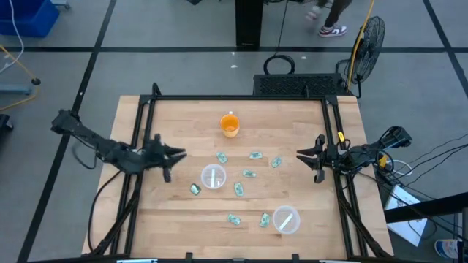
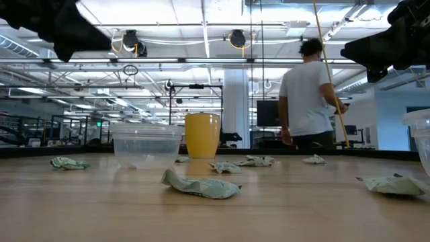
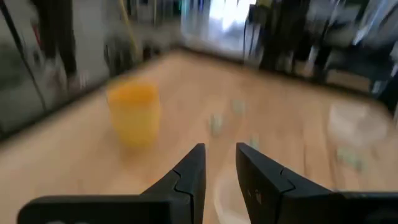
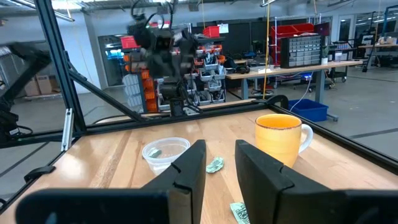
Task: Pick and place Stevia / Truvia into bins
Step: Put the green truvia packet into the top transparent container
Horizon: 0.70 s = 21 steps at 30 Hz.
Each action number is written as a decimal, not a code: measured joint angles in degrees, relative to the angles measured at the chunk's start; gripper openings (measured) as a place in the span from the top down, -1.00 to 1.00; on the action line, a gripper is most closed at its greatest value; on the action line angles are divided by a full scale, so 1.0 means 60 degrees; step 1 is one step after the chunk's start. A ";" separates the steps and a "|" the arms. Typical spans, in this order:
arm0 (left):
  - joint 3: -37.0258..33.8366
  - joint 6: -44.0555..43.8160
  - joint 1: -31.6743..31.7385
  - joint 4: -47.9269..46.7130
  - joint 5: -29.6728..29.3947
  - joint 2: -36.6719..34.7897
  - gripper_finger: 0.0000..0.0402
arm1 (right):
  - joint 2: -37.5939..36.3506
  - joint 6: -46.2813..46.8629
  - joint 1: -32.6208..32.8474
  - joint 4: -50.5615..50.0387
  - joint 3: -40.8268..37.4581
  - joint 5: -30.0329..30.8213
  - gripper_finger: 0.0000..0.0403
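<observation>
Several small pale green and white Stevia packets (image 1: pixel 249 174) lie flat and scattered on the middle of the wooden table; one lies crumpled close by in the low view (image 2: pixel 200 186). One clear cup (image 1: pixel 213 177) stands among them, the other (image 1: pixel 285 219) near the near edge. My left gripper (image 1: pixel 181 153) hovers left of the packets, fingers (image 3: pixel 220 157) slightly open and holding nothing. My right gripper (image 1: pixel 300 155) hovers at the table's right side, pointing toward the packets, its fingers (image 4: pixel 220 155) also slightly open and holding nothing.
An orange cup (image 1: pixel 229 125) stands toward the far side of the table, also seen in the right wrist view (image 4: pixel 283 137). A black frame (image 1: pixel 241 98) runs along the table's edges. A person (image 2: pixel 306 94) stands beyond the far edge. A fan (image 1: pixel 365 40) stands off the table.
</observation>
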 joint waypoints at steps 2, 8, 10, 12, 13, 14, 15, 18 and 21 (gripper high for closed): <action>0.0402 -0.1004 0.0000 -0.0774 0.0786 0.0784 0.54 | 0.0000 0.0000 0.0000 0.0000 0.0004 -0.0002 0.59; 0.1222 -0.2537 -0.0560 -0.1478 0.3050 0.2511 0.54 | 0.0000 -0.0001 0.0000 0.0000 0.0000 -0.0002 0.59; 0.1412 -0.2617 -0.0829 -0.1750 0.3134 0.2888 0.54 | 0.0000 -0.0003 0.0000 0.0000 0.0004 -0.0002 0.59; 0.1519 -0.2773 -0.1055 -0.2032 0.3085 0.3160 0.54 | 0.0000 0.0000 0.0000 0.0000 0.0001 -0.0002 0.59; 0.1534 -0.2904 -0.1148 -0.2199 0.3044 0.3268 0.54 | 0.0000 -0.0001 0.0000 0.0000 0.0003 -0.0002 0.59; 0.1538 -0.3041 -0.1239 -0.2276 0.3015 0.3366 0.54 | 0.0000 -0.0003 0.0000 0.0000 0.0003 -0.0002 0.59; 0.1541 -0.3199 -0.1318 -0.2329 0.3015 0.3445 0.54 | 0.0000 -0.0002 0.0000 0.0000 0.0004 -0.0002 0.59; 0.1549 -0.3748 -0.1557 -0.2690 0.3005 0.3596 0.54 | 0.0000 -0.0004 0.0000 0.0000 0.0003 -0.0002 0.59; 0.1549 -0.4111 -0.1713 -0.3193 0.2982 0.3707 0.54 | 0.0000 -0.0004 0.0000 -0.0003 0.0001 -0.0002 0.59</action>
